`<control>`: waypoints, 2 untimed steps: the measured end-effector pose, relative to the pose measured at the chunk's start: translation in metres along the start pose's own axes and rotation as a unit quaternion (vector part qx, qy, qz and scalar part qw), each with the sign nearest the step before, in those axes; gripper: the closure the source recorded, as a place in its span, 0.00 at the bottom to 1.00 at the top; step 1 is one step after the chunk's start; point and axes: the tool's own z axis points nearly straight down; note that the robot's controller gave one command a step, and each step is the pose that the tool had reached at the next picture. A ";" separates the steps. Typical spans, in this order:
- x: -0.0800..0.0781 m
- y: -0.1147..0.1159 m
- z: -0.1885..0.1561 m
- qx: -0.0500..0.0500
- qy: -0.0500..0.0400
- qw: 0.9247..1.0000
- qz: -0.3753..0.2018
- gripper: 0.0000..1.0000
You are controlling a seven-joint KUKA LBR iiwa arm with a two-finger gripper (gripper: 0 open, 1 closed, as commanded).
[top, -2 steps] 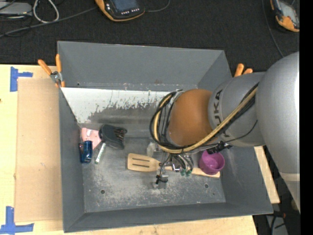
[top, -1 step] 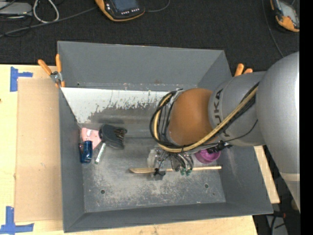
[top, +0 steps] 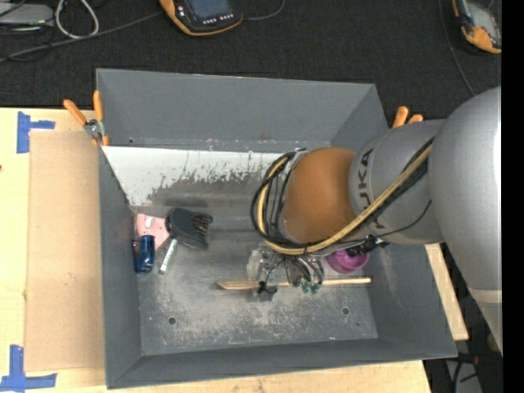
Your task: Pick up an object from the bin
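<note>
My gripper (top: 286,286) is low over the bin floor, right of the middle, under the arm's orange cover. Its two fingertips stand apart, open, both touching or just above a long wooden spoon-like stick (top: 237,284) that lies left to right beneath them. Nothing is clamped between the fingers. A magenta round thing (top: 350,261) sits just to the gripper's right, partly hidden by the arm.
At the left of the bin lie a black brush (top: 189,227), a pink thing (top: 148,223), a small blue thing (top: 144,254) and a short pale rod (top: 166,257). The arm and its cables cover the bin's right side.
</note>
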 end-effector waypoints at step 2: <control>0.000 0.000 -0.038 0.000 0.001 1.000 0.000 1.00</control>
